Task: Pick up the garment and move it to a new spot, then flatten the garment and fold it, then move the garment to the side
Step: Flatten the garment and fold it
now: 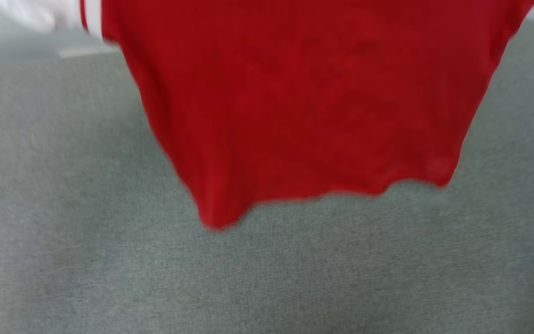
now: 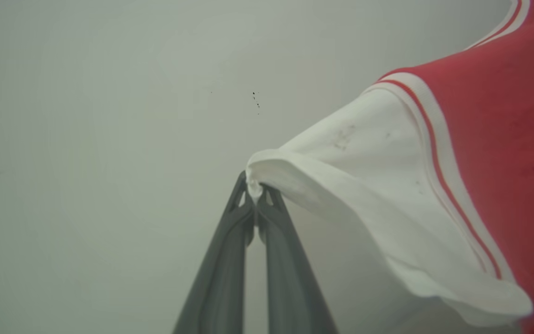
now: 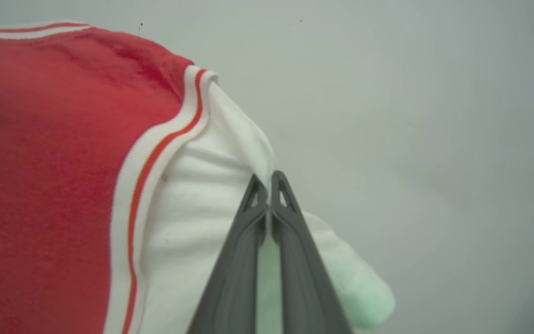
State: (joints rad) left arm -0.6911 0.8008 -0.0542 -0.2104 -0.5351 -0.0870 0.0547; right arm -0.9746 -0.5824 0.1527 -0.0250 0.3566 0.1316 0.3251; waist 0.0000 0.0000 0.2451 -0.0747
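The garment (image 1: 304,102), a red jersey, hangs in the air above a grey cloth surface (image 1: 109,260); its lower hem dangles free, and a white sleeve with striped trim shows at the upper left. In the left wrist view my left gripper (image 2: 254,191) is shut on the edge of a white sleeve of the garment (image 2: 480,153), red body to the right. In the right wrist view my right gripper (image 3: 267,185) is shut on the other white sleeve of the garment (image 3: 54,176), red body to the left. The shirt is stretched between both grips.
The grey cloth surface spreads wide below the hanging shirt. A pale wall (image 2: 109,116) lies behind both wrist views, and a pale strip (image 1: 16,41) runs along the far edge of the surface.
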